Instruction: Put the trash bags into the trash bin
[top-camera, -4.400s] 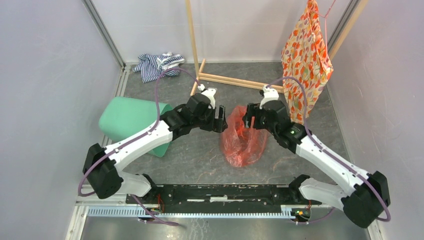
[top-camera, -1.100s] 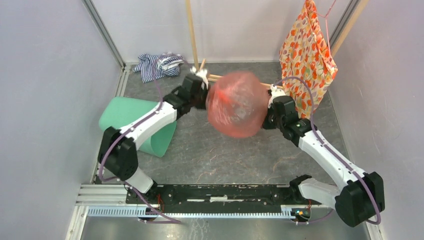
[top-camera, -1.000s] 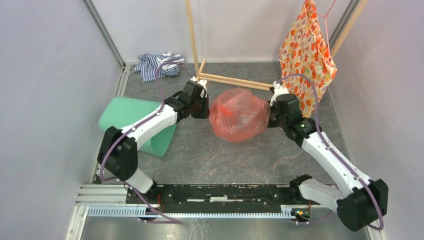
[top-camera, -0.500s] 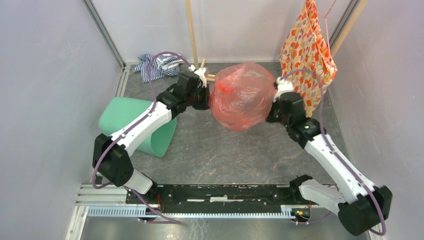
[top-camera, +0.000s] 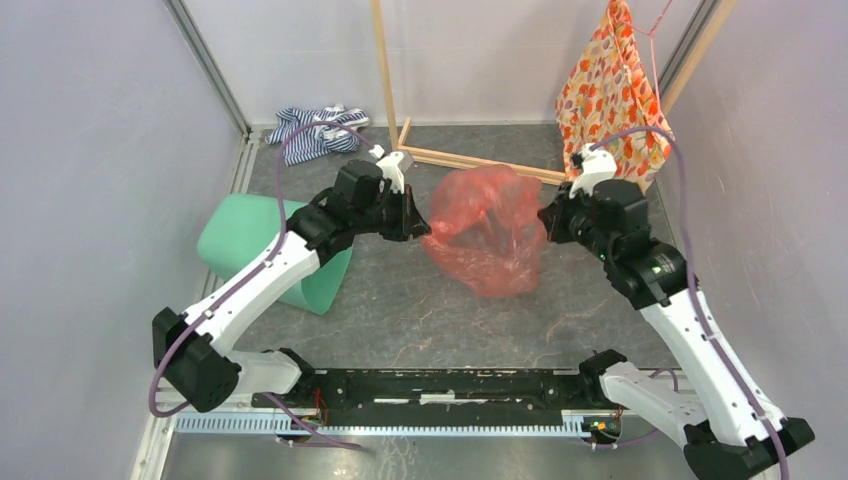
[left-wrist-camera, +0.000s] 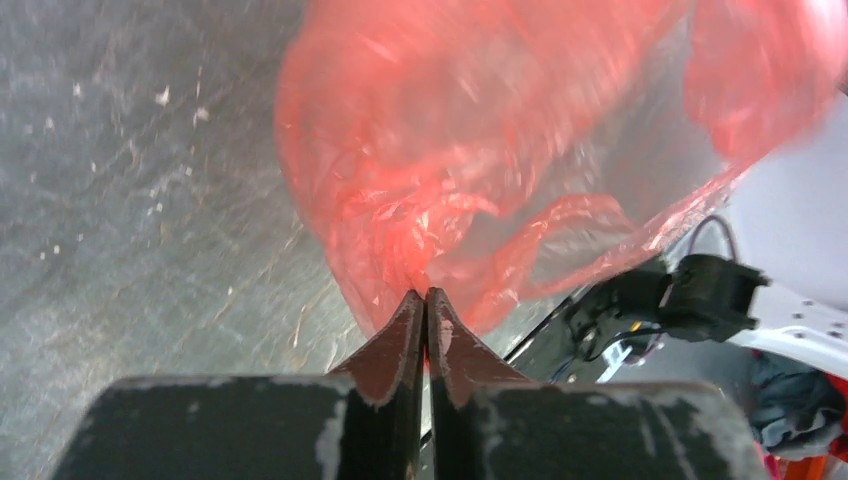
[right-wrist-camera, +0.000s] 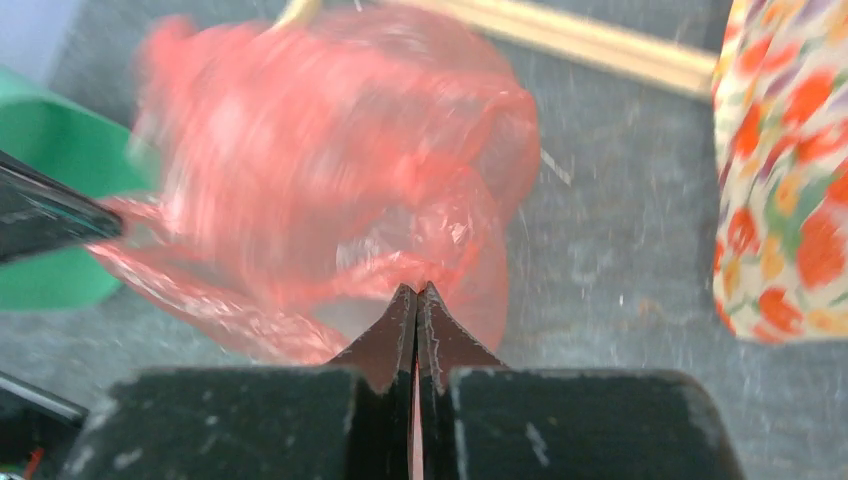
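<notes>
Between the two arms, over the middle of the grey table (top-camera: 400, 310), the red bag (top-camera: 485, 230) hung stretched out, held at both sides. The left claw (top-camera: 415, 222) pinched the bag's left edge, its two fingers pressed together on a fold of the thin plastic. The right claw (top-camera: 548, 222) gripped the opposite edge the same way, fingers closed with only film between them. The bag sagged toward the near side, crinkled and see-through, and both wrist views showed it blurred. The green bin (top-camera: 262, 245) lay on its side at the left, partly under the left arm, apart from the bag. A striped cloth (top-camera: 318, 128) lay bunched at the far left. A wooden frame (top-camera: 470, 160) stood at the far middle, and a flowered orange cloth (top-camera: 610, 90) hung at the far right, just beyond the right claw.
</notes>
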